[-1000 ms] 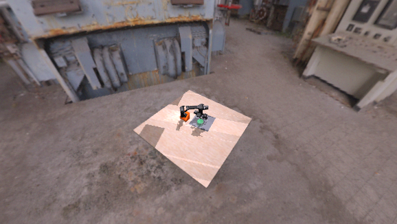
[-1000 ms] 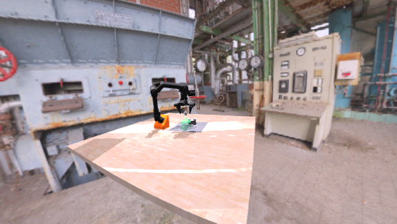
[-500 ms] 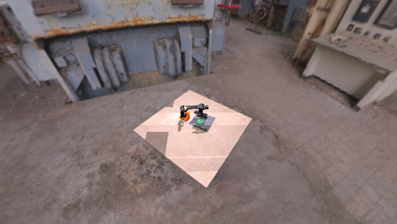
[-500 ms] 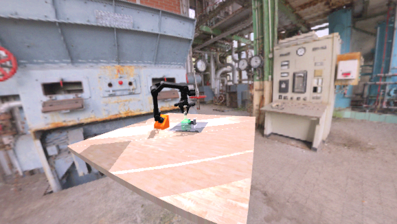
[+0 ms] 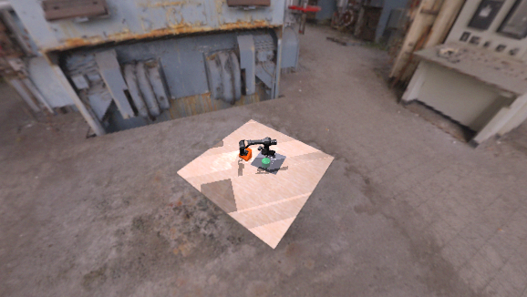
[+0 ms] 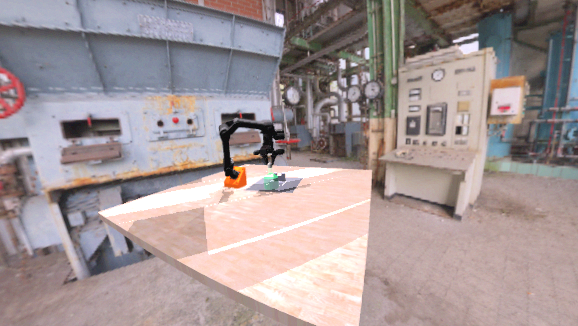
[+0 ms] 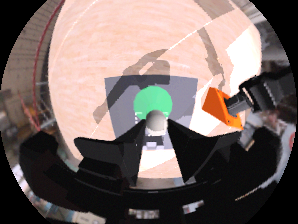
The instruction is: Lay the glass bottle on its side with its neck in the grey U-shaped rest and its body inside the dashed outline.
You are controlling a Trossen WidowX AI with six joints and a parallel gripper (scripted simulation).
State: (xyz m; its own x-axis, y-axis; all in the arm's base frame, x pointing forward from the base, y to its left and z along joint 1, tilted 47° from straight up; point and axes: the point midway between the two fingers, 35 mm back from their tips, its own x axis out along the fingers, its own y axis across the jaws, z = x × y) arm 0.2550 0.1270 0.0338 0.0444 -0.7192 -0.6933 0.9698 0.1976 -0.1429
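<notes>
Taking the grey mat [image 5: 279, 161] [image 6: 294, 184] [image 7: 186, 95] as landmark, exterior view: left of it, the orange base [image 5: 246, 155] [image 6: 239, 179] [image 7: 215, 106]! On it, the glass bottle [image 5: 265, 161] [image 6: 270, 183] [image 7: 153, 99], green body down, pale neck up, long axis roughly vertical. Straight above the body, the gripper [image 5: 269, 153] [image 6: 270, 158] [image 7: 156, 121] has the neck clasped between its fingers! Just right of the bottle, still over the mat, a small dark block [image 6: 281, 176], probably the rest. Everything turns on that axis: it must go from upright to level, neck towards the rest, gently. A slip could break it.
</notes>
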